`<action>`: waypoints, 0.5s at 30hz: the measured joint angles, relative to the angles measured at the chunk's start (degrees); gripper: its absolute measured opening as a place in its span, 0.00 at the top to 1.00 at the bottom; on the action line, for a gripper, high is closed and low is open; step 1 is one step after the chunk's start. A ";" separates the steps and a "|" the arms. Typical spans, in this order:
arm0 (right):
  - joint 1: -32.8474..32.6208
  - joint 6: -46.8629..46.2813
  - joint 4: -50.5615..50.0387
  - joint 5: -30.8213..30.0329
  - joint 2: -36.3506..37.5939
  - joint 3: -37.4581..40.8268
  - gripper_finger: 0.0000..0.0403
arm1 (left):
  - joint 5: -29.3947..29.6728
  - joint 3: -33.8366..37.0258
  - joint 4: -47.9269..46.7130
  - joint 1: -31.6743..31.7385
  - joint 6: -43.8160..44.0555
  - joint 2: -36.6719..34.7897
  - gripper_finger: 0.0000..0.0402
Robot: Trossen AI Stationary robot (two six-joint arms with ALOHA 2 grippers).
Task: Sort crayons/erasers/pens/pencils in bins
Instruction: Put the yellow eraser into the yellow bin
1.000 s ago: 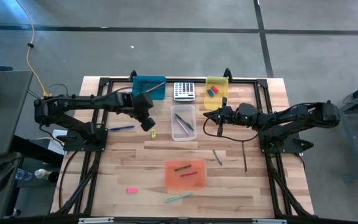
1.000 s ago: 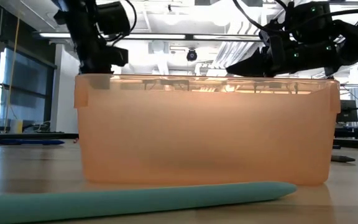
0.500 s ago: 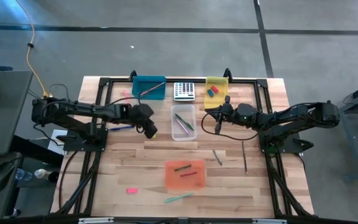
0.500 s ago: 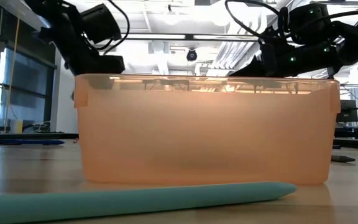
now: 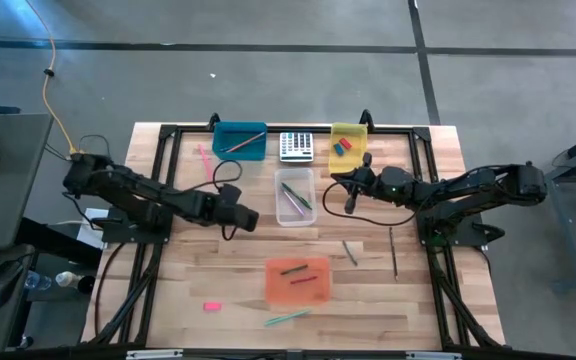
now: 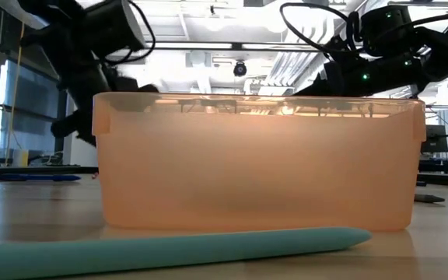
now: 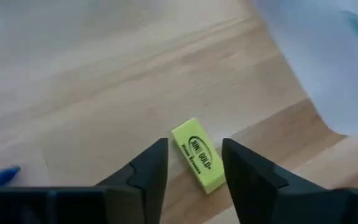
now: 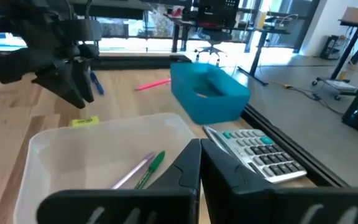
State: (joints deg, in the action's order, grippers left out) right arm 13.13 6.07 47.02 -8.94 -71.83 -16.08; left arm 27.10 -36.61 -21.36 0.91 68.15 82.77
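Item: yellow-green eraser [image 7: 198, 154], flat on the bench [image 5: 218, 275], at nine o'clock of the clear bin [image 5: 295, 196]. We note left gripper [image 7: 194, 163] fingers apart, straddling it, presumably to grasp. Right gripper [image 5: 349, 203] fingers together, empty, near the yellow bin [image 5: 348, 163], waiting.

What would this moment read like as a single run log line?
left claw: open over yellow eraser on table | right claw: shut, near yellow bin | eraser not gripped

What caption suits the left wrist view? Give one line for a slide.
Left claw open over a yellow eraser lying on the wooden table.
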 joint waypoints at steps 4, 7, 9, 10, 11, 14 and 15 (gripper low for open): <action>0.00 0.00 -0.72 0.00 0.00 0.00 1.00 | 0.62 0.01 1.37 -1.57 4.77 3.73 0.59; 0.00 0.02 -0.71 0.01 0.00 0.00 1.00 | 0.83 -0.01 2.09 -2.19 7.07 6.16 0.56; 0.00 0.26 -0.75 0.01 0.00 0.00 1.00 | 1.18 -0.05 2.39 -2.39 8.23 7.46 0.54; 0.00 0.29 -0.79 0.01 0.00 0.00 1.00 | 1.64 -0.10 2.72 -2.56 8.23 8.07 0.54; 0.00 0.31 -0.84 0.01 0.00 0.00 1.00 | 2.43 -0.13 3.12 -2.79 8.19 8.58 0.53; 0.00 0.33 -0.89 0.01 0.00 0.00 1.00 | 3.72 -0.13 5.09 -3.47 8.18 9.87 0.53; 0.00 0.33 -0.89 0.01 0.00 0.00 1.00 | 4.38 -0.17 5.89 -3.70 7.98 10.26 0.53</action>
State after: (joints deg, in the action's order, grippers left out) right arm 13.13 6.39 46.13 -8.93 -71.83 -16.08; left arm 31.47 -36.77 -15.47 -2.80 76.13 93.03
